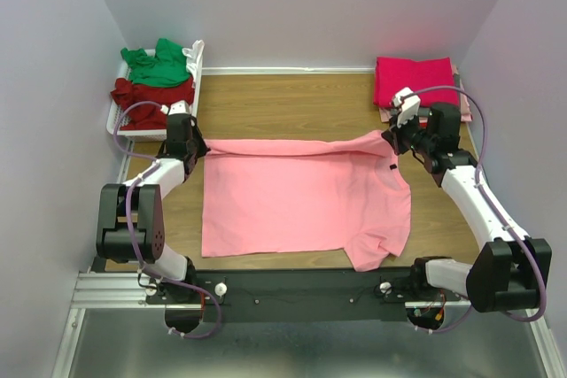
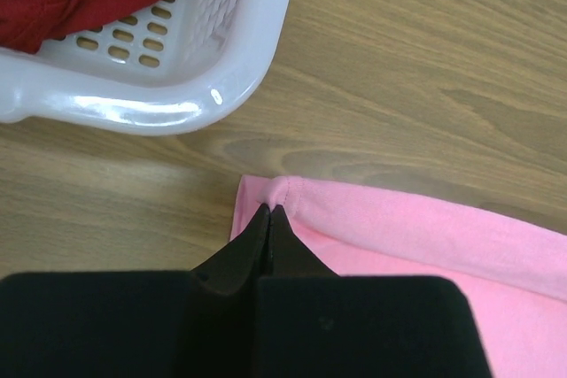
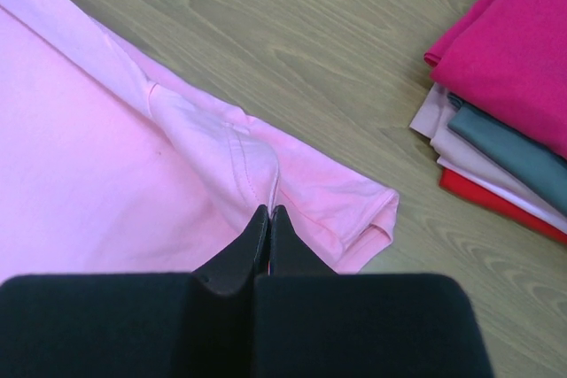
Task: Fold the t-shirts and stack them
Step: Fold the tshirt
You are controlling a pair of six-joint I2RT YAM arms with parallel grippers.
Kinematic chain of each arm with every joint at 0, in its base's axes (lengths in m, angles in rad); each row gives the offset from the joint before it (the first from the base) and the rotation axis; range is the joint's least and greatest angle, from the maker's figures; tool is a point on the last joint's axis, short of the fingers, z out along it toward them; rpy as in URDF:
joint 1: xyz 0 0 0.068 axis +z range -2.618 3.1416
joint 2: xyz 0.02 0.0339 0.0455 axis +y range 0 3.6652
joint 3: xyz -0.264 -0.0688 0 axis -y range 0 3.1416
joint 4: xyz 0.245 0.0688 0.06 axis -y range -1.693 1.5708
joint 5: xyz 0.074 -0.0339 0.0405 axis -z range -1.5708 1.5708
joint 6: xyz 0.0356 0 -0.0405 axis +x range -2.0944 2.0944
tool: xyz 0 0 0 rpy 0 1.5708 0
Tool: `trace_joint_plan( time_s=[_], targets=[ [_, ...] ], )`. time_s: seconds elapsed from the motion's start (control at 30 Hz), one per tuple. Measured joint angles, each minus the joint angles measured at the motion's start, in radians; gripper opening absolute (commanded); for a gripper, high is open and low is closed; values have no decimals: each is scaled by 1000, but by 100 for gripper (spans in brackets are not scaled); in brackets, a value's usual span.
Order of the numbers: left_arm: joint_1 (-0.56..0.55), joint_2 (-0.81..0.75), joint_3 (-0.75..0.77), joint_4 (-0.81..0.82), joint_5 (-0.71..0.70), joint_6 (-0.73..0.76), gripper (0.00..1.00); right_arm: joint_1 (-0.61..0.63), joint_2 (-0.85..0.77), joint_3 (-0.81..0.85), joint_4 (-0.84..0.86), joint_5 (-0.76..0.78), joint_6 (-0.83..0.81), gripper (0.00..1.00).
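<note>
**Both pincers clamped on the far edge of the pink t-shirt**

At the far left stands a white slotted basket [image 2: 239,50]. It holds a green t-shirt [image 1: 159,64] crumpled on top of a dark red t-shirt [image 1: 151,92], both unfolded and apparently waiting their turn.

Just near of the basket, the left pincer [image 2: 270,212] is fully closed, its tips pinching the far left corner of the pink t-shirt [image 1: 292,201]. The hem there curls over into a soft roll at the tips.

The pink t-shirt lies spread across the middle of the wooden worktop [image 1: 292,104], mostly flat. Its bottom hem is to the left and its sleeves to the right, and the near sleeve is bunched at the near right corner. A small dark tag [image 1: 391,168] shows near the right edge; it is too small to read, and no other writing is visible.

The right pincer [image 3: 268,212] is likewise fully closed. It grips a fold of pink cloth at a seam by the far sleeve.

Holding the two far corners at once probably lets the arms carry the whole far edge together, keeping it straight for a lengthwise fold toward the near side.

At the far right sits the finished stack, well apart from the work. A magenta t-shirt [image 1: 415,80] is on top, with a grey t-shirt [image 3: 514,152] and pale and red layers beneath it.
</note>
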Motion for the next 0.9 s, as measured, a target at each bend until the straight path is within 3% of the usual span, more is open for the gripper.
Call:
trace_joint_plan(
  time_s=[0.1, 0.13, 0.23, 0.33, 0.57, 0.9],
  targets=[
    [0, -11, -15, -8, 0, -9, 24, -2, 0, -9, 0, 2, -1, 1],
    [0, -19, -22, -13, 0, -13, 37, -2, 0, -12, 0, 2, -1, 1],
    [0, -55, -42, -23, 1, -21, 58, -8, 0, -24, 0, 6, -4, 0],
    [0, -155, -74, -63, 1, -45, 68, -10, 0, -33, 0, 6, -8, 1],
    [0, -396, -98, -67, 42, -16, 70, -13, 0, -37, -1, 6, -10, 0],
    [1, -356, -31, -123, 172, 167, 69, -13, 3, -37, -13, -12, -46, 1]
  ],
)
